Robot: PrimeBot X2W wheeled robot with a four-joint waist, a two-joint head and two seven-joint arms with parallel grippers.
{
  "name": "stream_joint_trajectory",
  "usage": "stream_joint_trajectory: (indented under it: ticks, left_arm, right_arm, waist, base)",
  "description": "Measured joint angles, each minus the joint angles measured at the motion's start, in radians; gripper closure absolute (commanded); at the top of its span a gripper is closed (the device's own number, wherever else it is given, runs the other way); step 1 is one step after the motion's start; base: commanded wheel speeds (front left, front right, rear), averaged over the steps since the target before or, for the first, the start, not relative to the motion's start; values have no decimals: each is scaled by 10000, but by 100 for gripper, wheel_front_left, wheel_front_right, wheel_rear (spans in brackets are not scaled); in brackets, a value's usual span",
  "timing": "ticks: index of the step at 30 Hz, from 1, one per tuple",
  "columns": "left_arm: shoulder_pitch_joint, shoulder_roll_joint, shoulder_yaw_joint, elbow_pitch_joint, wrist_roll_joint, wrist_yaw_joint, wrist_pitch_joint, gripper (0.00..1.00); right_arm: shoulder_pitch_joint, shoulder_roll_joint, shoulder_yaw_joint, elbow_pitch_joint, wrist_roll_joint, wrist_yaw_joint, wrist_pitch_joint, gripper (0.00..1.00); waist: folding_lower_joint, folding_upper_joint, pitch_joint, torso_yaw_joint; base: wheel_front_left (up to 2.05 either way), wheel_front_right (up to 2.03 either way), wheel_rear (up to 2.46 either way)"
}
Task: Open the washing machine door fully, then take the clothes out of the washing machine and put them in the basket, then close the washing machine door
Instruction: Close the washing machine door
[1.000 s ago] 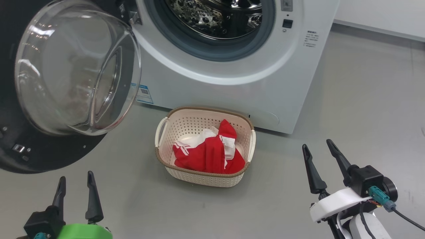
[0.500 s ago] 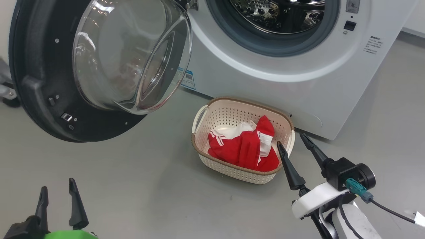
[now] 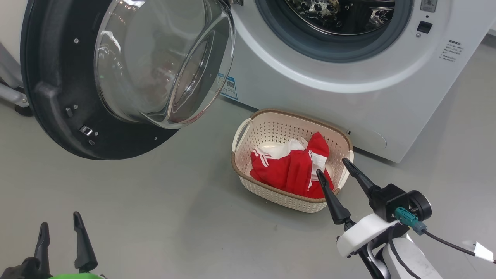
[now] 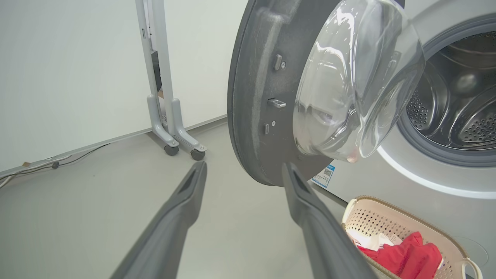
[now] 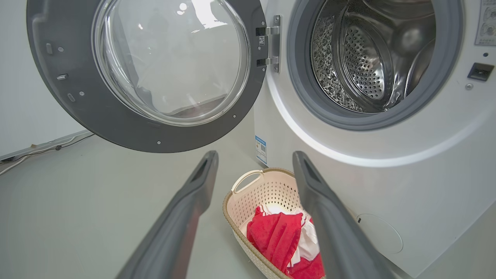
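The washing machine [image 3: 329, 97] stands at the back with its steel drum [image 5: 372, 54] showing no clothes. Its door [image 3: 116, 77] hangs wide open to the left, glass bowl [image 4: 348, 85] bulging outward. The red and white clothes [image 3: 294, 170] lie in the cream basket [image 3: 267, 131] on the floor in front of the machine. My right gripper [image 3: 332, 166] is open and empty, its fingertips over the basket's near right rim. My left gripper [image 3: 60, 219] is open and empty at the lower left, well short of the door.
Grey floor [image 3: 174, 209] stretches between my left gripper and the basket. A pale stand on castors [image 4: 170, 128] sits by the wall left of the door, with cables [image 4: 58, 162] along the skirting.
The head camera has swung left, shifting the scene right. My right gripper now overlaps the basket's right rim instead of standing apart from it. Clothes, basket and door are unchanged.
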Motion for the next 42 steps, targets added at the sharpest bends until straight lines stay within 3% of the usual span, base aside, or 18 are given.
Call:
stream_joint_trajectory:
  ticks: [6,8,9,13,20,26,32,35,37,42]
  left_arm:
    - [89,0,4,-8,-38,8,0,0]
    - [96,0,4,-12,-153,35,0,84]
    - [96,0,4,-13,-328,35,0,100]
    - [98,-2,35,-48,-1331,36,0,100]
    - [83,-12,439,-71,-5793,-153,0,100]
    - [-201,-42,1097,313,-8993,-965,-46,100]
    - [-720,-69,1381,1097,-11908,-2052,-50,100]
    - [-739,-81,1327,1187,-13336,-2184,-56,100]
    - [-735,-86,1266,1147,-13848,-2224,-56,100]
    - [-869,-105,1471,920,-13400,-2226,153,100]
  right_arm:
    - [-164,-13,42,128,96,0,0,0]
    - [-181,-15,46,151,113,0,0,0]
    - [-182,-15,48,174,127,0,0,0]
    - [-189,-31,50,244,186,0,-2,0]
    - [-202,-46,31,316,359,0,-2,0]
    - [-205,-58,-6,376,453,0,-2,0]
    - [-204,-59,-59,428,637,0,-4,0]
    - [-204,-59,-59,453,639,0,-4,0]
    - [-203,-61,-59,456,640,0,-12,0]
    - [-198,-73,-63,456,700,0,-13,0]
  waist:
    - [0,0,-12,-7]
    - [0,0,-17,-10]
    - [0,0,-19,-12]
    - [0,0,-28,-15]
    - [0,0,-62,-12]
    - [0,0,-116,-4]
    - [0,0,-180,-23]
    - [0,0,-204,-49]
    - [0,0,-215,-71]
    - [0,0,-227,-125]
  base:
    - [0,0,0]
    - [0,0,0]
    - [0,0,0]
    - [0,0,0]
    - [0,0,0]
    - [0,0,0]
    - [0,0,0]
    - [0,0,0]
    - [0,0,0]
    - [0,0,0]
